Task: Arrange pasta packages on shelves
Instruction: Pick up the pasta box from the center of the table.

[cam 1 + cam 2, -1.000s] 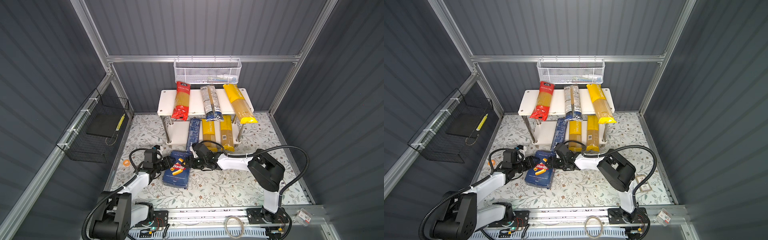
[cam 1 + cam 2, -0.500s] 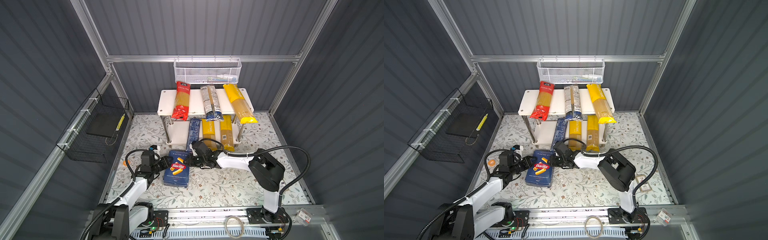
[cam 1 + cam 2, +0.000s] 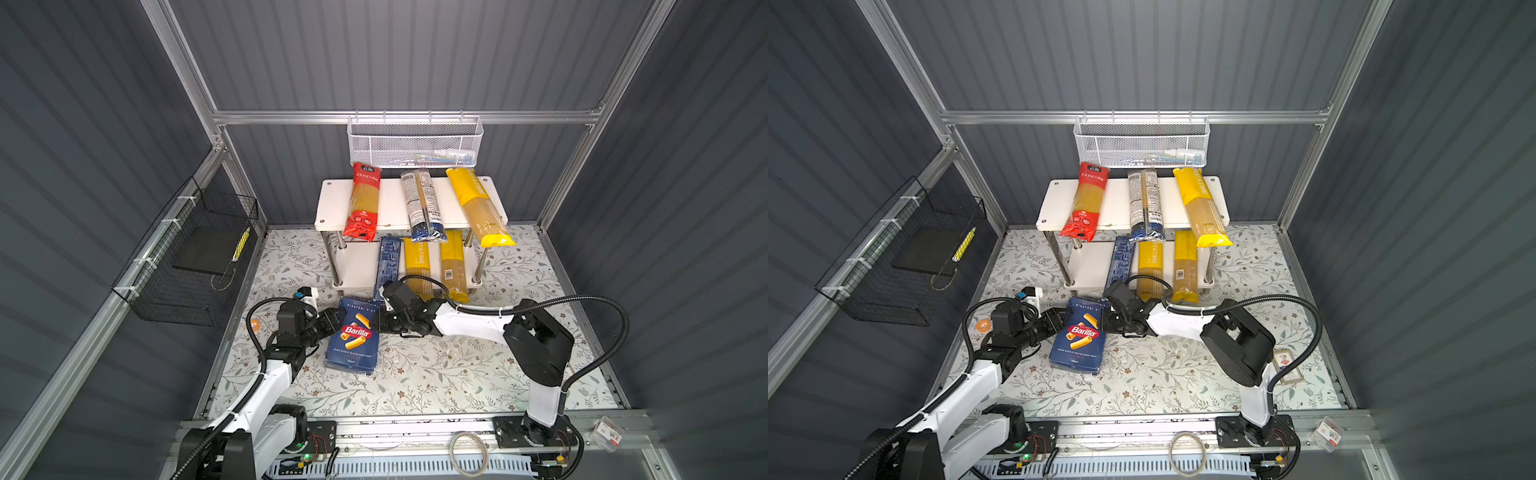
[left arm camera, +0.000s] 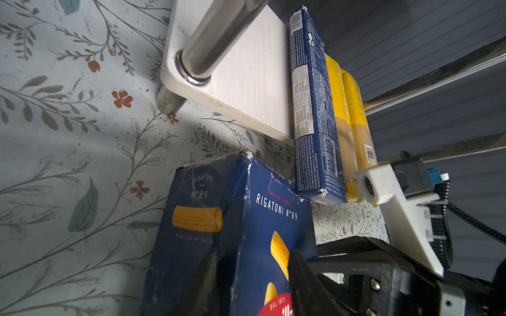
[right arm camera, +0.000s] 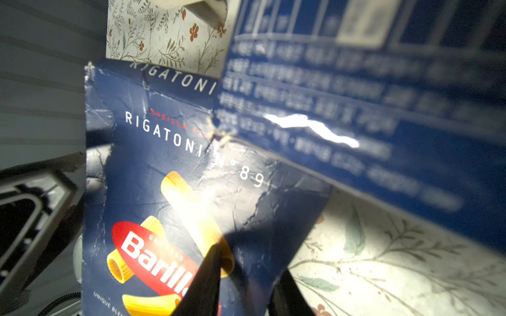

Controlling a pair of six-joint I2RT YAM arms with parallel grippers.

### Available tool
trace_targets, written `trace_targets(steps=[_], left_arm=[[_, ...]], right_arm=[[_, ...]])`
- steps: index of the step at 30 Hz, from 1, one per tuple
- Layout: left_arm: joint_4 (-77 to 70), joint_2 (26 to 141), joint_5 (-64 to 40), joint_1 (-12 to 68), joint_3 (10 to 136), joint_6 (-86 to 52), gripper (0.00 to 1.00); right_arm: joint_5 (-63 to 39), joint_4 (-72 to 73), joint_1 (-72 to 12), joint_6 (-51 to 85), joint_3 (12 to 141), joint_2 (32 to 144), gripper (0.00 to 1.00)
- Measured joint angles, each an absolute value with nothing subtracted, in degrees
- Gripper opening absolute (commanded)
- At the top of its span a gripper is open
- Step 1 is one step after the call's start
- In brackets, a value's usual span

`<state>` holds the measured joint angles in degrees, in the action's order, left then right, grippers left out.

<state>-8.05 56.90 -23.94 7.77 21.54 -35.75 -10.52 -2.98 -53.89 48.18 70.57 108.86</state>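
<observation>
My left tool (image 4: 250, 262) pinches one side of the Barilla box (image 3: 353, 336), down on the tabletop (image 3: 436, 365) just before the shelves (image 3: 392, 203); my right tool (image 5: 246, 273) seems clamped on the opposite edge, though that view is blurry; top board carries red pack (image 3: 363, 203), clear pack (image 3: 422, 205), yellow bag (image 3: 478, 208); lower board (image 3: 357, 266) carries narrow blue box (image 3: 388, 266), two yellow bags (image 3: 415, 262); white mesh basket (image 3: 415, 145) holds small indistinct items.

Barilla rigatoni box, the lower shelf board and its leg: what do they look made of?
Barilla rigatoni box: printed cardboard, glossy; white creases and frayed corners show paper fibre.
Lower shelf board: white, smooth with faint brushed grain, perhaps laminated wood or plastic; cannot tell which.
Shelf leg: polished metal tube, likely chrome-plated, by its mirror-like reflections.
</observation>
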Motion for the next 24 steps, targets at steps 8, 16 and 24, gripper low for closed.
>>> trace_targets(steps=[8,16,24], left_arm=[[-7.86,56.01,-24.56,7.77,22.17,-36.49,0.43],[-7.49,52.58,-24.71,7.77,25.58,-36.51,0.44],[-12.67,55.13,-25.1,7.77,26.37,-36.49,0.44]], right_arm=[[-8.97,-5.76,-54.22,46.37,71.94,108.16,0.28],[-8.49,-8.64,-54.61,44.38,75.16,107.2,0.28],[-5.61,-11.68,-54.85,40.88,78.06,107.2,0.27]])
